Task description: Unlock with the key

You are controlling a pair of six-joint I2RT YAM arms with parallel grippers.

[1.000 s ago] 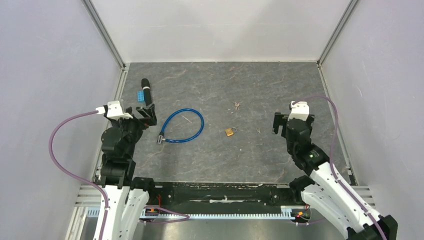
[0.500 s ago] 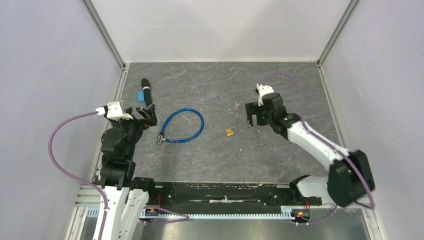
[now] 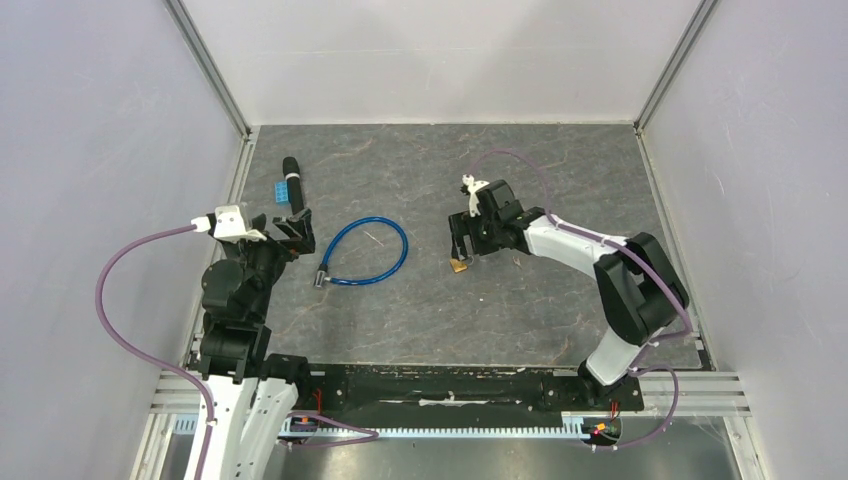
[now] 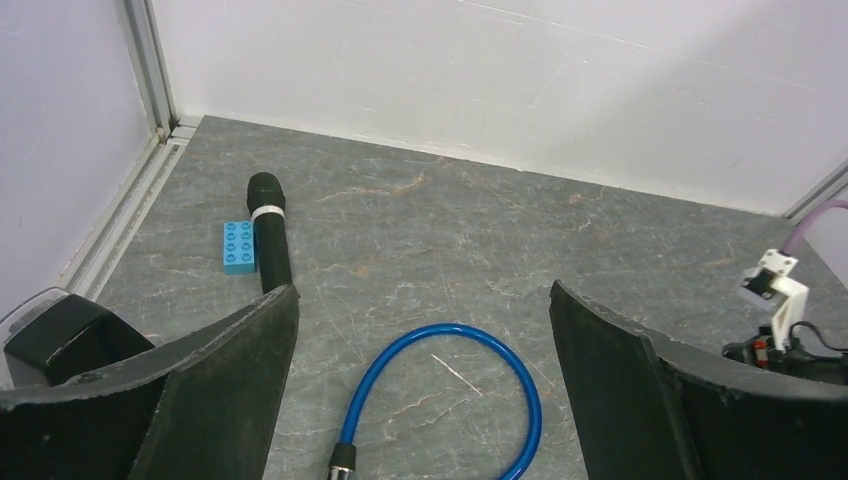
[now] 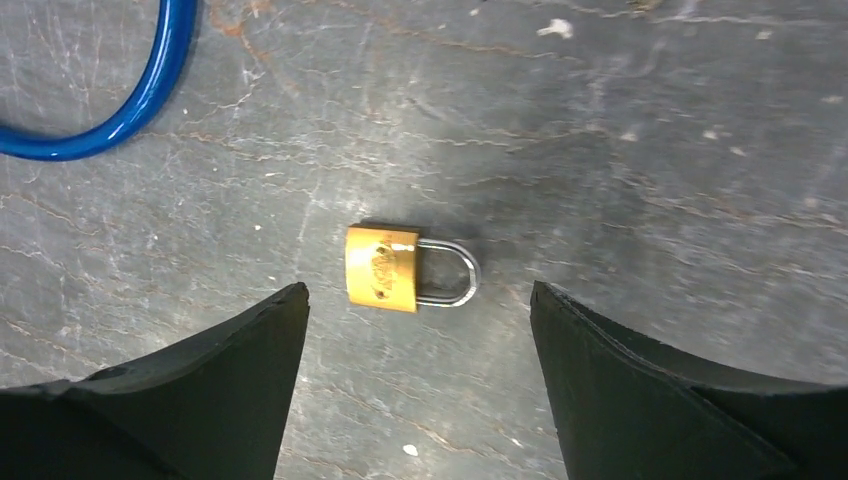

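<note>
A small brass padlock [image 5: 382,268] with a silver shackle lies flat on the grey table; in the top view the padlock [image 3: 459,265] sits just under my right gripper. My right gripper [image 3: 464,243] hovers over it, open and empty, its fingers [image 5: 200,380] either side of the lock and a little farther back than it. A bit of the keys shows at the top edge of the right wrist view. My left gripper [image 3: 288,228] is open and empty at the left, above the table. A blue cable lock loop [image 3: 364,252] lies between its fingers in the left wrist view [image 4: 440,400].
A black cylinder [image 3: 293,180] and a small blue brick [image 3: 283,190] lie at the far left; both show in the left wrist view, brick, cylinder. Small debris [image 3: 473,210] lies behind the padlock. White walls enclose the table [image 3: 560,300].
My right arm has swung left and down from the right side of the table to over the padlock. The left arm, the padlock and the cable have not moved.
</note>
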